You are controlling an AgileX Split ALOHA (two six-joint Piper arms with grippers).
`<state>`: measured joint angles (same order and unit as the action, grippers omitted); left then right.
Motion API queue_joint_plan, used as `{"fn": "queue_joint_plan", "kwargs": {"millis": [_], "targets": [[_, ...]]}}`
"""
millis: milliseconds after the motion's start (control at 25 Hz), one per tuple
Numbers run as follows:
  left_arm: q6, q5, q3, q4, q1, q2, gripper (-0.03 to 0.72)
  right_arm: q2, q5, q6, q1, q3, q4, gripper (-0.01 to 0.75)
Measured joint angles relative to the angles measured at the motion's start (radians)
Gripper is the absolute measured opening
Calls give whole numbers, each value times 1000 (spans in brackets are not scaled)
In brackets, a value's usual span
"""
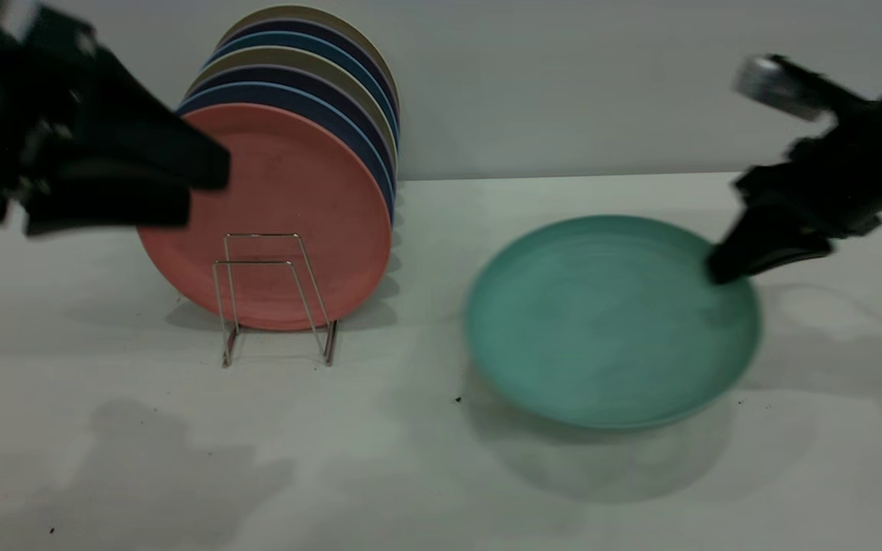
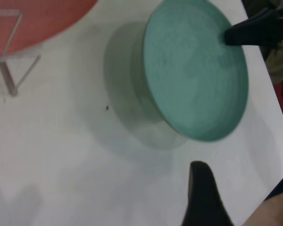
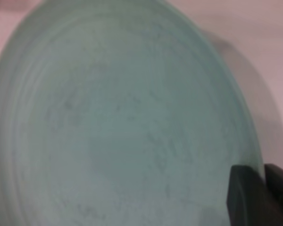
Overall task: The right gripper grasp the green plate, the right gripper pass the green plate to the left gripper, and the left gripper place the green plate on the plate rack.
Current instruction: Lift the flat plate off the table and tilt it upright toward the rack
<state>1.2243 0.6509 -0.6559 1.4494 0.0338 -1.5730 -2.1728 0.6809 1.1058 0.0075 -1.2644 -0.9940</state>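
Pale grey table [image 1: 380, 459] met a plain wall. Left gripper [image 1: 115, 180] hovered with jaws parted beside the plate rack [image 1: 272, 295]. Scuffed teal green plate [image 1: 609, 321] sat tilted, rim clamped by the right gripper [image 1: 747, 256].

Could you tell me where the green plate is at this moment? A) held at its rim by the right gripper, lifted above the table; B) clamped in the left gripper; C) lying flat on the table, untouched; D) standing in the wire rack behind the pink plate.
A: the right gripper pinches the rim of the green plate, which hangs tilted above its shadow on the table, apart from the left gripper.
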Motion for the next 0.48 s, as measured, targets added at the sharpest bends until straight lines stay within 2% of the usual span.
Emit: {"fn": "queue_joint_plan", "kwargs": {"millis": [280, 480], "targets": [[54, -3, -1, 98, 0, -147, 486, 0, 38, 72, 155, 0, -154, 14], [76, -11, -2, 133, 0, -181, 486, 0, 77, 116, 213, 0, -261, 15]]}}
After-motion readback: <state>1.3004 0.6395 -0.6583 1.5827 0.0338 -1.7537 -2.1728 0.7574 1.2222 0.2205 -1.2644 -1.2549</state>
